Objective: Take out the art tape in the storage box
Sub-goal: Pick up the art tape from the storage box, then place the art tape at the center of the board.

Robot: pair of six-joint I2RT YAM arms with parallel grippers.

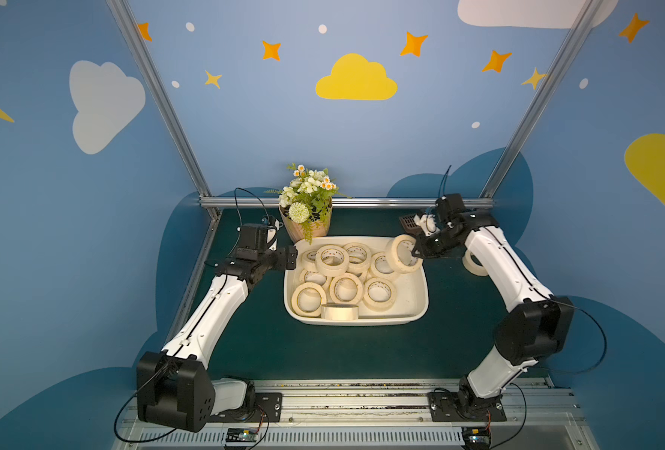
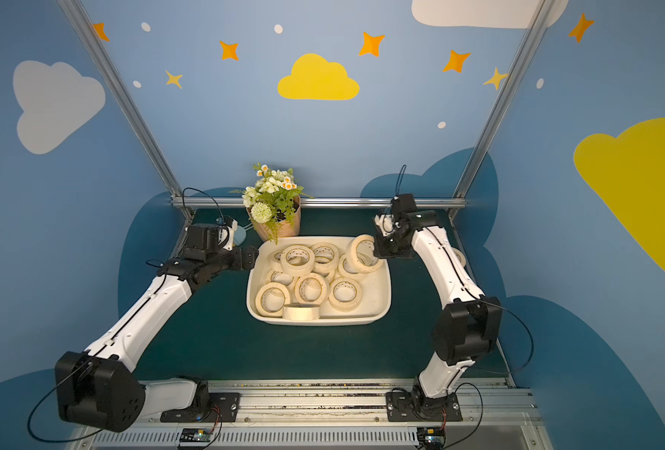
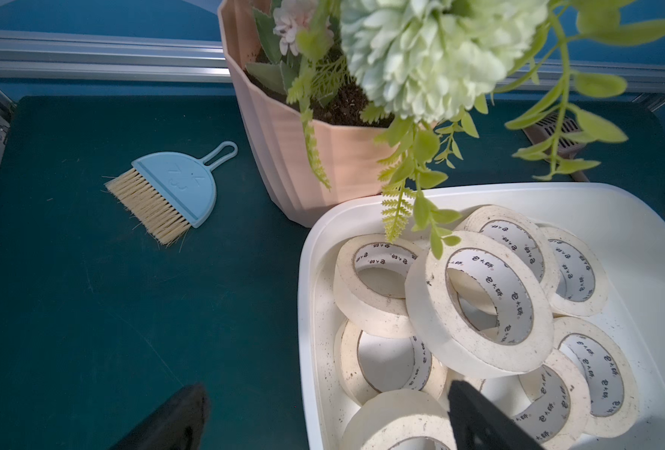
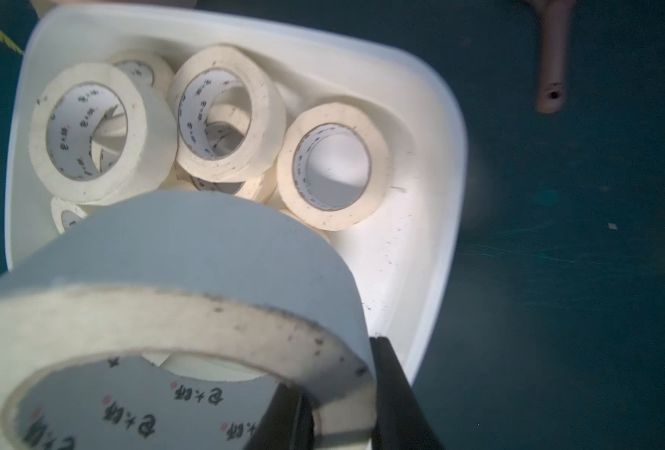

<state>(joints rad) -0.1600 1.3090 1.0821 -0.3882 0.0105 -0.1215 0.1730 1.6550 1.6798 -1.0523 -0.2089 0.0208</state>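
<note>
Right gripper (image 1: 414,253) clamps the wall of one art tape roll (image 1: 403,253), one finger through its core, lifted tilted over the storage box's (image 1: 416,307) far right corner; we see other rolls piled inside, one out on the mat (image 1: 473,264). Left gripper (image 1: 293,257) wide open, empty, at the box's far left corner. We judge rolls light, stiff, papery-grippy: pinch the ring wall.

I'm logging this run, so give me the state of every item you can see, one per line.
Held roll: lifted, tilted, gripped through its wall.
Right gripper: shut on held roll.
Left gripper: open, empty, at box edge.
Box: still holds about ten rolls.
Loose roll: out, on mat.
Brush: lying flat.
Flower pot: upright.
</note>
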